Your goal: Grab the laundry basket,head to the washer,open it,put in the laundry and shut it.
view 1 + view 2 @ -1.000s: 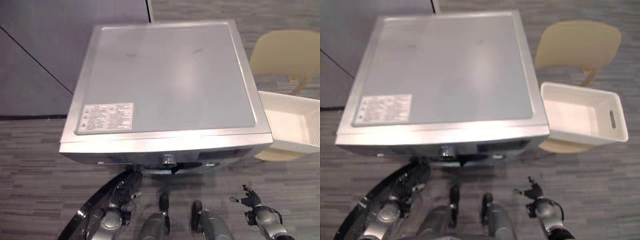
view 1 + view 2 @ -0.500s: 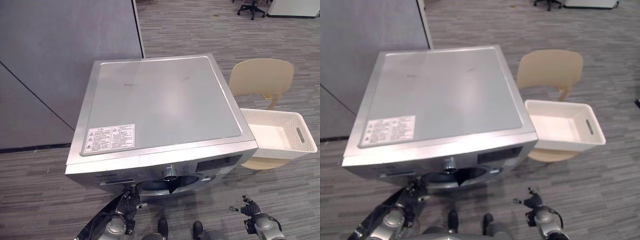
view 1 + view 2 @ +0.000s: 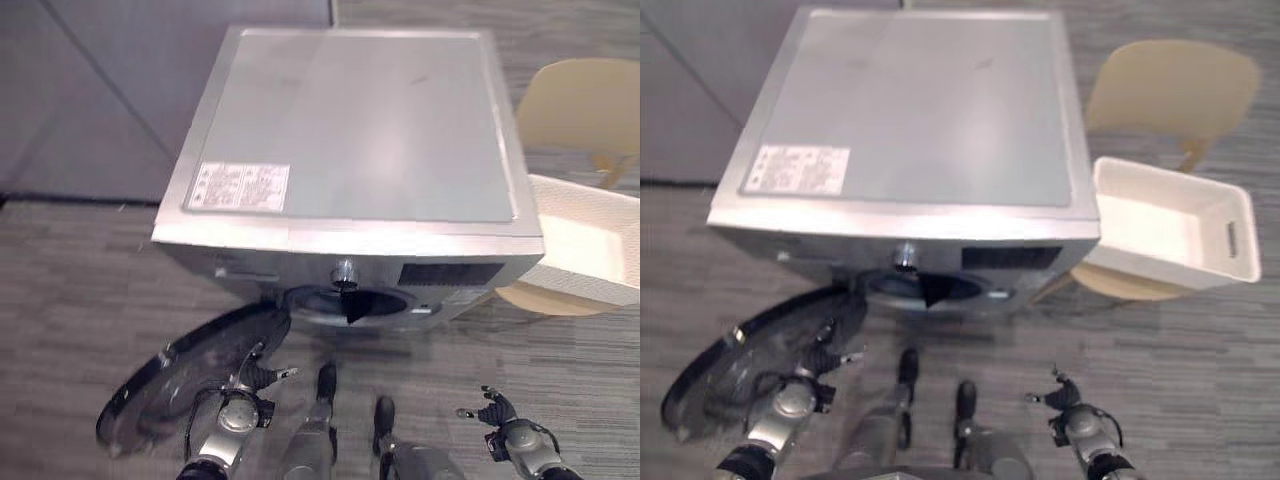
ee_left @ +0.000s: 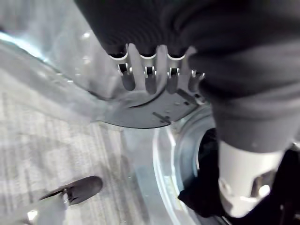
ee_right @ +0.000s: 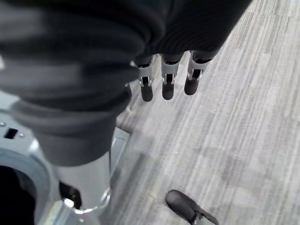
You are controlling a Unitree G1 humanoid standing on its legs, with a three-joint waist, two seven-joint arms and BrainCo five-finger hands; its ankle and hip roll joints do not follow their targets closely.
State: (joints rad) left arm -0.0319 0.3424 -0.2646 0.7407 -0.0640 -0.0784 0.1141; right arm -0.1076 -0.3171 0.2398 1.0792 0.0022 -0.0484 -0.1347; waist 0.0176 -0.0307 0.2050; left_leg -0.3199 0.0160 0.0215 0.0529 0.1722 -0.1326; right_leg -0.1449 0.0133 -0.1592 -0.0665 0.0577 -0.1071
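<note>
Washer silver-grey, round door open

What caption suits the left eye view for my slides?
Washer with door swung open by the left hand; white basket on a chair.

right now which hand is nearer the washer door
Left. The left hand is right at the edge of the swung-open washer door, fingers relaxed. The right hand hangs over bare floor on the far side, well clear of the door.
</note>
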